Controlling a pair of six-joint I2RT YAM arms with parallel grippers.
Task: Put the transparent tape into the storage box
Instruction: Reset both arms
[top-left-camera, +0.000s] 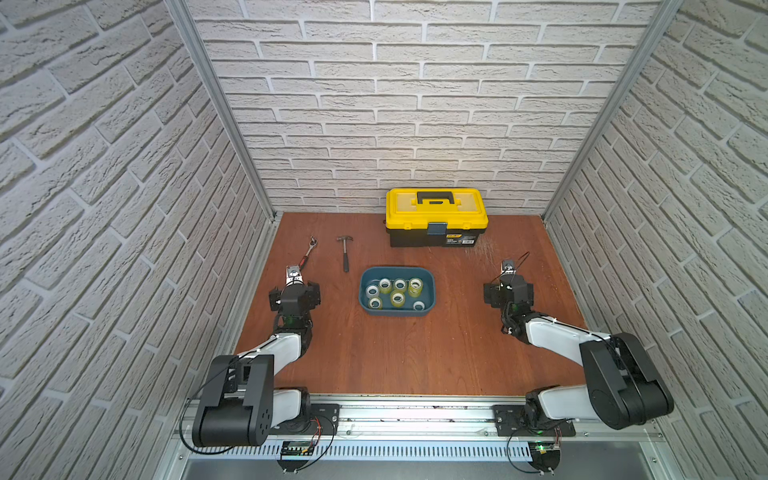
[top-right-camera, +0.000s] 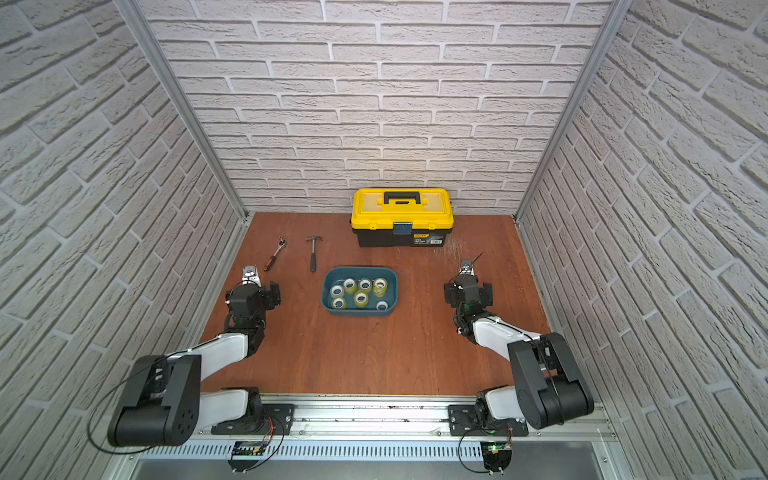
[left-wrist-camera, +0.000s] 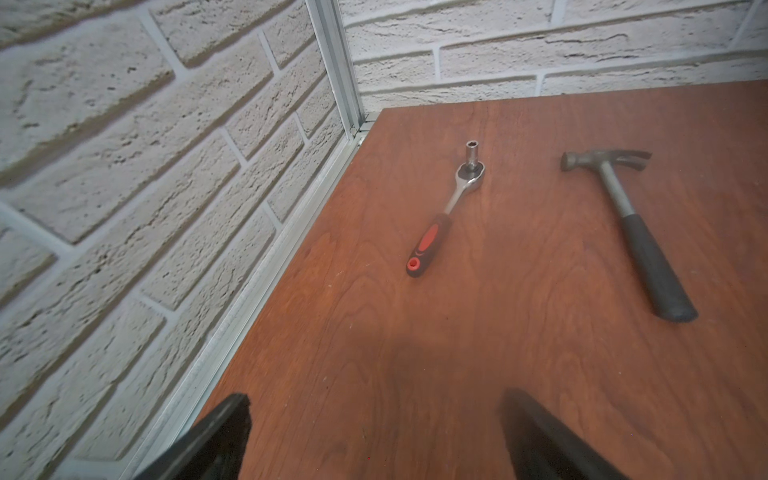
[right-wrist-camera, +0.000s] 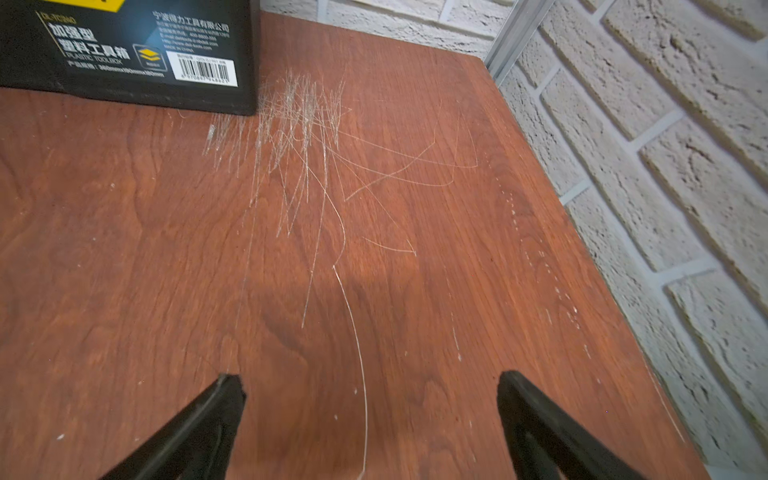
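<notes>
The storage box (top-left-camera: 430, 291) (top-right-camera: 394, 291), a shallow teal tub, sits mid-table in both top views. Several rolls of transparent tape (top-left-camera: 397, 298) (top-right-camera: 361, 297) lie inside it; I see no roll on the table outside it. My left gripper (top-left-camera: 294, 291) (top-right-camera: 252, 297) hovers left of the tub, apart from it. In the left wrist view it (left-wrist-camera: 376, 397) is open over bare wood. My right gripper (top-left-camera: 509, 291) (top-right-camera: 468, 293) is to the right of the tub. In the right wrist view it (right-wrist-camera: 370, 376) is open and holds nothing.
A yellow-and-black toolbox (top-left-camera: 436, 216) (right-wrist-camera: 124, 50) stands shut at the back wall. A hammer (top-left-camera: 345, 253) (left-wrist-camera: 631, 232) and a red-handled ratchet wrench (top-left-camera: 307, 251) (left-wrist-camera: 446, 212) lie back left, ahead of my left gripper. Brick-patterned walls close three sides.
</notes>
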